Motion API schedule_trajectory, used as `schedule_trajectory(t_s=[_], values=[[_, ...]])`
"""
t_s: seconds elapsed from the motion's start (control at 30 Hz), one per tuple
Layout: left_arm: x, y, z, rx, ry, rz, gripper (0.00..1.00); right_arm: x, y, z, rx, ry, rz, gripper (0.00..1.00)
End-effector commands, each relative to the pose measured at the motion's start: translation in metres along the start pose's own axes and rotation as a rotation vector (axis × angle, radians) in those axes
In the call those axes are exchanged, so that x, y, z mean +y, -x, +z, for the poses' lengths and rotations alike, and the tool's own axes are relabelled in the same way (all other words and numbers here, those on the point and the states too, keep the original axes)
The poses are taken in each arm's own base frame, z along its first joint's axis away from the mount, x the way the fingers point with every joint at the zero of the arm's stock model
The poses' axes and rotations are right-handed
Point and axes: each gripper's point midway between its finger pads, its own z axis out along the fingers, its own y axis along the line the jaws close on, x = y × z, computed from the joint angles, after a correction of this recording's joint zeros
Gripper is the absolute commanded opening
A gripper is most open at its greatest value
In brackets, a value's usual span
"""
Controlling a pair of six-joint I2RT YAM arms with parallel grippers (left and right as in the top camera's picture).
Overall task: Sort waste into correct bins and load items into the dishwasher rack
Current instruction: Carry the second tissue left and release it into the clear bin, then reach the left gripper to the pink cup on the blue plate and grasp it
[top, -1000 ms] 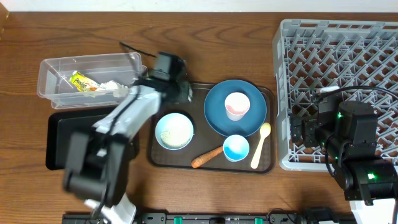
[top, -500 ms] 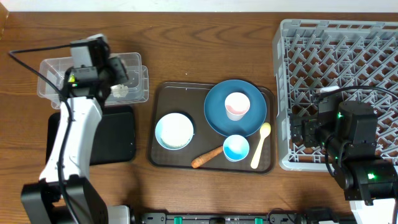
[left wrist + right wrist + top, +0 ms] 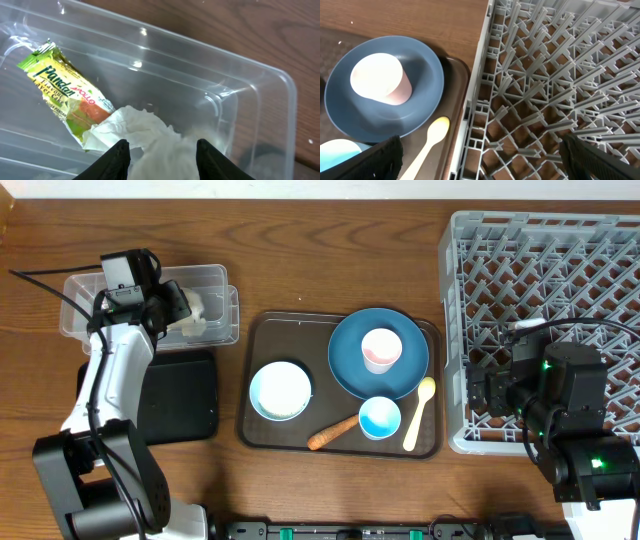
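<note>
Hovering over clear tub [image 3: 215, 280], left gripper [image 3: 161, 148] apart; wrist view alone shows wrapper [image 3: 62, 92] beside paper wad [image 3: 145, 127]; right gripper [image 3: 480, 152] apart.

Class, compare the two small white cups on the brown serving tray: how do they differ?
Lining: the pink-lined white cup against the blue-lined white cup. Support: the pink one stands on the dark-blue round plate; the blue one stands on the brown serving tray, between the orange carrot piece and cream spoon. Both are small, round, white-rimmed.
</note>
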Motion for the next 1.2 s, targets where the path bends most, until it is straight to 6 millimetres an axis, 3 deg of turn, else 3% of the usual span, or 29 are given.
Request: schedule_trajectory(t_s=[0.0,0.13,0.23,0.43,0.63,0.77,1.17], values=[[-0.017,0.021,-0.025,-0.069,-0.062,0.023,0.46,0.003,0.006,-0.004,-0.017,0.007,0.001,0.99],[-0.040,0.023,-0.045,-0.082,-0.097,0.060,0.47,0.003,0.006,-0.004,-0.017,0.007,0.002,0.99],[-0.065,0.013,-0.053,-0.055,-0.132,0.105,0.47,0.003,0.006,-0.004,-0.017,0.007,0.002,0.99],[-0.144,-0.029,-0.065,0.022,-0.252,0.266,0.47,0.001,0.006,-0.004,-0.016,0.000,0.032,0.99],[-0.221,-0.074,-0.084,0.060,-0.384,0.441,0.46,-0.015,0.004,-0.005,-0.011,-0.067,0.115,0.99],[-0.257,-0.100,-0.090,0.086,-0.442,0.522,0.46,-0.018,0.002,-0.005,-0.002,-0.074,0.122,0.99],[-0.297,-0.176,-0.065,0.222,-0.474,0.650,0.46,-0.017,-0.003,-0.005,0.016,-0.074,0.121,0.99]])
